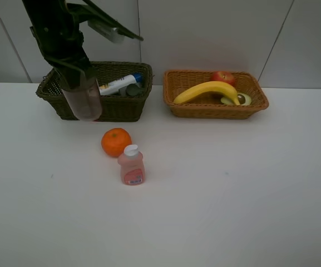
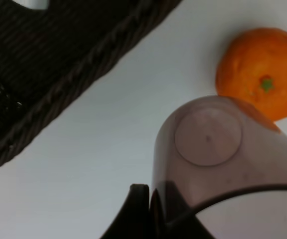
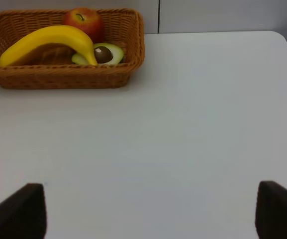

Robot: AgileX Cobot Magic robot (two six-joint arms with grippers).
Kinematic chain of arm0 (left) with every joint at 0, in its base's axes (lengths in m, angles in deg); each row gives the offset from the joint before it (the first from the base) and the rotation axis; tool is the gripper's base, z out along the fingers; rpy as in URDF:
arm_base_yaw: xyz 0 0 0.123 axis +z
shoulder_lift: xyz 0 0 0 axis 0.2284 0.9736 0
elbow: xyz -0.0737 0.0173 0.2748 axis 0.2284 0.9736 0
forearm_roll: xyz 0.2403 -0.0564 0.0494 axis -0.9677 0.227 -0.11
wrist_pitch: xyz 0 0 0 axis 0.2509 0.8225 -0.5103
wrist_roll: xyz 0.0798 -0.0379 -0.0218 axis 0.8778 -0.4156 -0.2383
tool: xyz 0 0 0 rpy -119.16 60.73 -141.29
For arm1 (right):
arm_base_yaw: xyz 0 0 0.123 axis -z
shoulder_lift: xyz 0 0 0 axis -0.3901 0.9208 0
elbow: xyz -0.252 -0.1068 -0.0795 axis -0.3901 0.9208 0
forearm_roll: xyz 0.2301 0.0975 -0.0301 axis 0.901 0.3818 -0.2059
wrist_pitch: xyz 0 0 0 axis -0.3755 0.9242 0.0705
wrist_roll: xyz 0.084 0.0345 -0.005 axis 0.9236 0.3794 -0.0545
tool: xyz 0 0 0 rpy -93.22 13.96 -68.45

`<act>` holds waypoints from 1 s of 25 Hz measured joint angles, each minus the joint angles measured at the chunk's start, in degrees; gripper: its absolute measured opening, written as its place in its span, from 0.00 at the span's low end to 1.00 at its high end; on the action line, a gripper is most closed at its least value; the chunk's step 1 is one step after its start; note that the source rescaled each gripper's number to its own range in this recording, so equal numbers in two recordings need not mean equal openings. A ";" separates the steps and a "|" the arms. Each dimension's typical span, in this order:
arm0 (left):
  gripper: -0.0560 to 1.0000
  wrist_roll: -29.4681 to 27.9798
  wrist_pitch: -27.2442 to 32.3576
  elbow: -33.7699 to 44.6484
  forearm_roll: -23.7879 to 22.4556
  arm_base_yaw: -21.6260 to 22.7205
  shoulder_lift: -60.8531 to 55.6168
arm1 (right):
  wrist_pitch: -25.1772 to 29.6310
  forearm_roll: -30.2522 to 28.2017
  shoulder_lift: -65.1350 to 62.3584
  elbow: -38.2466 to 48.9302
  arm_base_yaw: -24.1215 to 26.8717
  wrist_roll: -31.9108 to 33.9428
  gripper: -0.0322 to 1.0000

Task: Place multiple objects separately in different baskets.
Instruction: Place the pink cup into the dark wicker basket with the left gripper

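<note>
Left pincer [image 2: 155, 211] is clamped on the wall of the cup [image 1: 83, 100], one finger [image 2: 138, 204] outside the rim and the other inside it. The cup hangs base-down, clear of the table [image 1: 232, 211]. In the high view it shows in front of the near wall of the dark basket [image 1: 124, 108]. The wrist view puts it above bare table, with the orange [image 2: 262, 69] just beside it and the basket off to one side. Right pincer [image 3: 145, 214] has its jaws wide apart with nothing between them, high over the table and well away from the tan basket [image 3: 63, 79].

I judge the step in hand to be carrying the cup to the dark basket. The next move calls for lifting it over the near rim, lowering it into the free end away from the tube [image 1: 118, 84], and only then letting go. The cup is tall, so it may tip against the basket wall when released.

Besides the tube, the dark basket holds what looks like the green bottle [image 1: 131, 89], partly hidden. The tan basket holds the banana [image 1: 207, 90], the apple [image 1: 223, 77] and the avocado [image 1: 241, 99]. The orange and the pink bottle [image 1: 132, 165] stand on the table, almost touching, not yet sorted.
</note>
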 joint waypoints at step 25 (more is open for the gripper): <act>0.05 0.36 -17.31 -6.99 -13.68 8.13 6.83 | 0.00 -0.05 0.00 0.00 0.00 0.00 0.82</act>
